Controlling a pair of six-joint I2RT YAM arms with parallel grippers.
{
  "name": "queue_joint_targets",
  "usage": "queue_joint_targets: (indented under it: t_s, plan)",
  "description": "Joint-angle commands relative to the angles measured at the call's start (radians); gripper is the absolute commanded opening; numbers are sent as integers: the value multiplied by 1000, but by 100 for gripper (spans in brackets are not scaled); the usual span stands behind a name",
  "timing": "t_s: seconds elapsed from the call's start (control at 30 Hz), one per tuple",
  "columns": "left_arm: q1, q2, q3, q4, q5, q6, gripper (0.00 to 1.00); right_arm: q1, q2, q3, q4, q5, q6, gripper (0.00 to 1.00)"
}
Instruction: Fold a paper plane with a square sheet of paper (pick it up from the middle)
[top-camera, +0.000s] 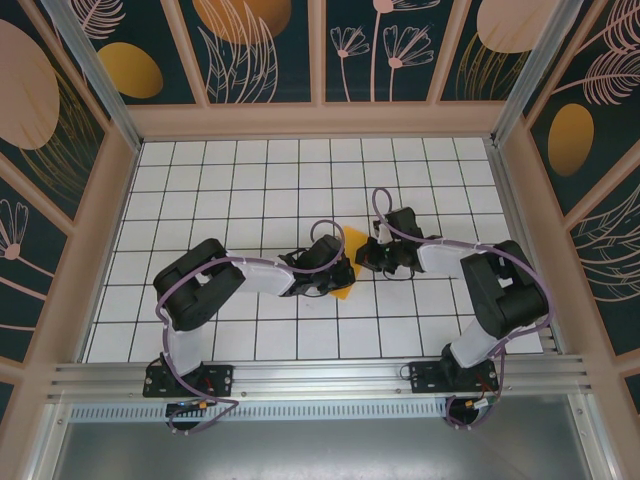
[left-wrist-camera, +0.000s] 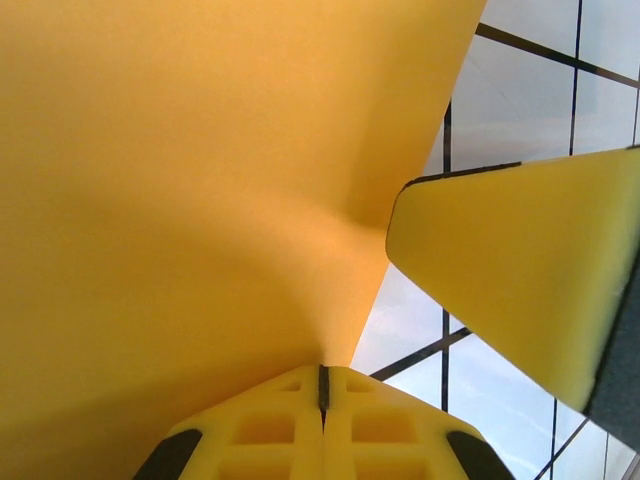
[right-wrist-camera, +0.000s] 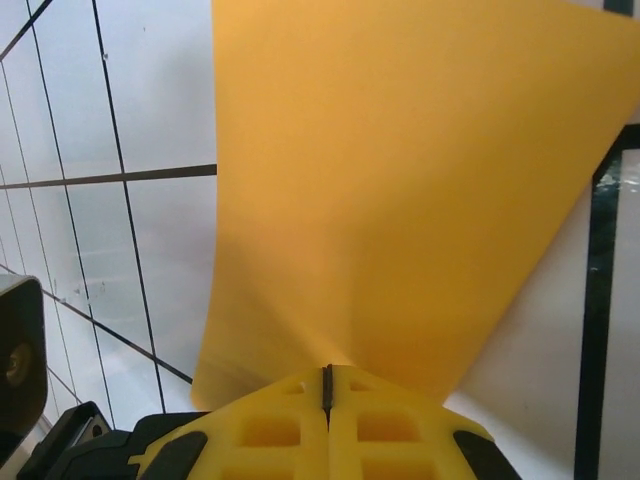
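Both pairs of jaws pinch the square sheet of paper (top-camera: 353, 242).

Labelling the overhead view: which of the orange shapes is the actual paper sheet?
The square sheet of paper, pinched by left gripper and right gripper over the table; the rest are painted wall ovals.

We see a white bench (top-camera: 250, 180) with thin black lines — they cut it into lots of little squares.
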Motion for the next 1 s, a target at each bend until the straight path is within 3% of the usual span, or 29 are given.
queue_joint_targets:
  t_s: [0.0, 0.37, 0.57, 0.97]
  plan:
    - [-5, 12, -12, -29, -14, -13, 3, -6, 1, -33, -20, -4, -22, 0]
    - [-4, -28, -19, 33, 18, -11, 5, -5, 74, -26, -30, 1, -30, 0]
    - [-4, -50, -21, 55, 20, -8, 7, 10, 75, -25, 20, -77, 2, 1]
    - [-4, -34, -61, -22, -18, -15, 5, 14, 106, 11, -20, -15, -29, 1]
